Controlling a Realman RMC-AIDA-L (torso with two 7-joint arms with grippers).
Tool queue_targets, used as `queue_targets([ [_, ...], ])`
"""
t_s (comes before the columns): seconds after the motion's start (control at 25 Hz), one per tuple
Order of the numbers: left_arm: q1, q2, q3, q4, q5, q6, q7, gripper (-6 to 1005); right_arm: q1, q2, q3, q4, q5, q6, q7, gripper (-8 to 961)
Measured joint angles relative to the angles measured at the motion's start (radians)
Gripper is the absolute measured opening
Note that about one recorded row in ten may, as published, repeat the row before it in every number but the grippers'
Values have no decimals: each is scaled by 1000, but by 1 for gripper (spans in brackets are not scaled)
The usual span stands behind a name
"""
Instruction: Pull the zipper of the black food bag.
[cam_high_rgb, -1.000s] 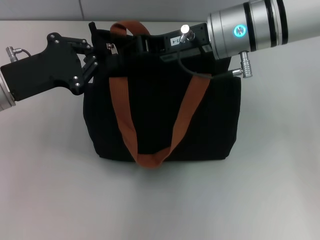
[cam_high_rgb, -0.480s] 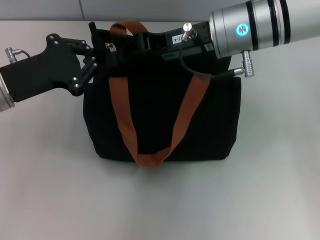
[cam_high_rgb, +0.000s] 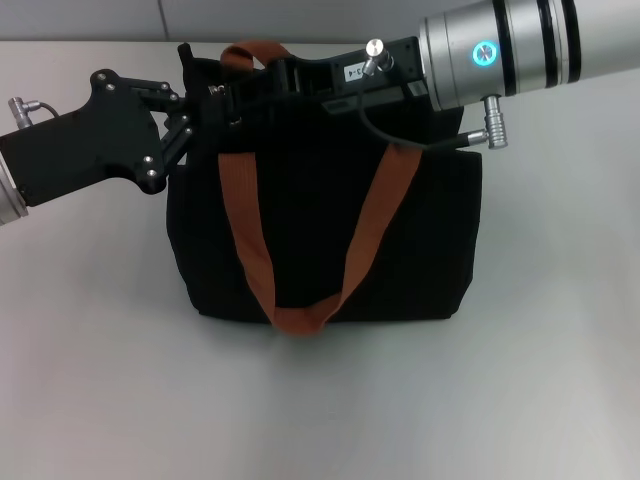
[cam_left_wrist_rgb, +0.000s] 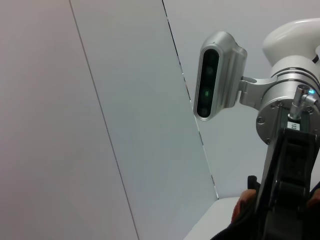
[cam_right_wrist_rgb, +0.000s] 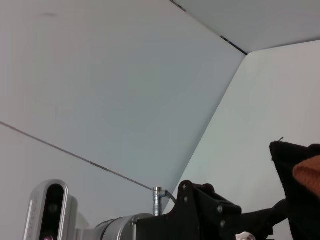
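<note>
The bag (cam_high_rgb: 325, 230) stood upright on the white table (cam_high_rgb: 90, 380), roughly centre in the head view, with one orange handle (cam_high_rgb: 300, 250) hanging down its front face in a long loop. The other handle's arch showed behind the top edge.

The left gripper (cam_high_rgb: 196, 115) was at the bag's top left corner, fingers pressed against the fabric there and apparently pinching the corner; the exact grip was hard to tell against black cloth. Its black body reached in from the left edge.

The right gripper (cam_high_rgb: 232, 100) reached across the bag's top from the right, its black body lying along the zip line and the silver arm with a lit blue ring behind it. Its tips sat at the left end of the top edge, just beside the left gripper. The zipper (cam_high_rgb: 214, 91) showed as a small silver glint right at those tips; whether the fingers were closed on it could not be told.

The left wrist view showed the right gripper's body (cam_left_wrist_rgb: 287, 190) close up, with a bit of orange handle below. The right wrist view showed the left gripper's body (cam_right_wrist_rgb: 210, 212) and the bag's corner (cam_right_wrist_rgb: 295, 165).
</note>
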Motion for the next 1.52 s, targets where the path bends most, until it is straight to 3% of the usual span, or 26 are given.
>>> queue_targets([
  [0.4,0,0,0,0,-8,0,0,32,3,-2,-4,-13,-6,8,3,271],
  [0.64,2,0,0,0,-8,0,2,32,5,-1,-9,-22,-7,10,-4,81],
  [0.88,5,0,0,0,-8,0,3,32,0,1,-10,-41,-7,11,-21,-1],
  [1.52,12,6,0,0,-24,1,3,32,-15,-1,-12,-48,-29,23,9,-2],
])
